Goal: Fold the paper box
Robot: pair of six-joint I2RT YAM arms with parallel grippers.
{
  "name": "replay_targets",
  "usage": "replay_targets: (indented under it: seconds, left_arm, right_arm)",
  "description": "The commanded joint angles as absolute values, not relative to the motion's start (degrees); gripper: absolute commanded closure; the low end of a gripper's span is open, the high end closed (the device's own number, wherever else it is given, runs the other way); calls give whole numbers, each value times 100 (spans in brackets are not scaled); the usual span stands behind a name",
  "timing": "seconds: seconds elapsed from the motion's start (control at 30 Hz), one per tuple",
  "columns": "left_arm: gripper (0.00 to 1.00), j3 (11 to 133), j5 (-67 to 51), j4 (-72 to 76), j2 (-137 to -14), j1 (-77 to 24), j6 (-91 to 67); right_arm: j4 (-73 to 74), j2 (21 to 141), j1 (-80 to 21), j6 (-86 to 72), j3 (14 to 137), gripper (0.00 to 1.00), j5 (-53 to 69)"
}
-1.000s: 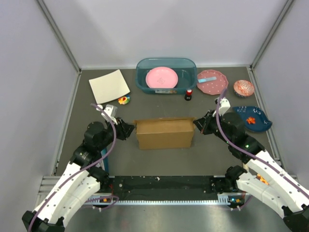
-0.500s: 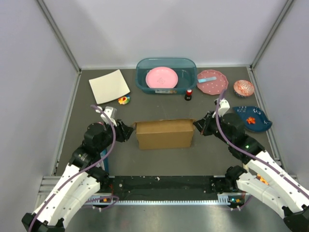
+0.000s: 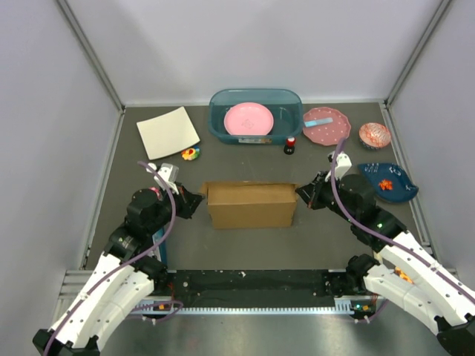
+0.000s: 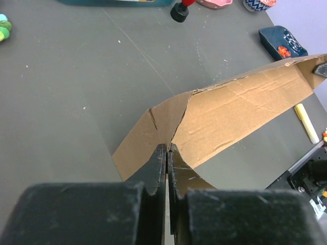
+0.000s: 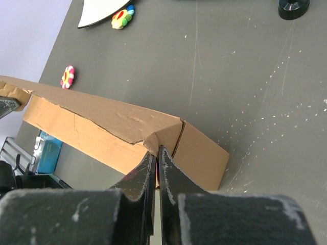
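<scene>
1. A cream-white square sheet point(image 3: 168, 132) lies flat in the upper left of the dark grey table point(image 3: 245, 245). A small multicoloured flower-shaped toy point(image 3: 191, 154) sits just beside the sheet's lower right corner.
2. The left gripper point(image 3: 197, 202) is at left centre, touching the left end of the box. In its wrist view the black fingers point(image 4: 153, 173) are pressed together to a thin slit, pinching cardboard at a corner fold.
3. The brown corrugated cardboard paper box point(image 3: 251, 205) is held above the table in the middle of the frame, between the two grippers, with its long side running across.
4. At upper centre, a teal plastic tub point(image 3: 217, 119) holds a round pink plate point(image 3: 249, 119). A small red-and-black bottle point(image 3: 290, 144) stands near the tub's lower right corner.
5. The right gripper point(image 3: 303, 194) meets the box's right end. In its wrist view the fingers point(image 5: 173, 178) are closed narrow on the cardboard corner.
6. At upper right are a pink scalloped plate point(image 3: 334, 133) and a patterned red-and-white cup point(image 3: 375, 136). Below them is a dark blue dish point(image 3: 397, 191).
</scene>
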State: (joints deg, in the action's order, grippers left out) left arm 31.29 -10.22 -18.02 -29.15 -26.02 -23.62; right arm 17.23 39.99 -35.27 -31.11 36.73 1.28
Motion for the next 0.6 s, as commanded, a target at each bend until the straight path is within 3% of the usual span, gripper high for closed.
replay_targets:
  seconds: [0.0,0.57]
  left_arm:
    - [100,3454,-1336,-1371,-3006,-2593,-2663]
    - [100,3428,-1653,-1195,-3384,-2593,-3744]
  right_arm:
    - [2355,4061,-3630,-3155,3498,100,193]
    - [2373,4061,-3691,-3164,3498,100,132]
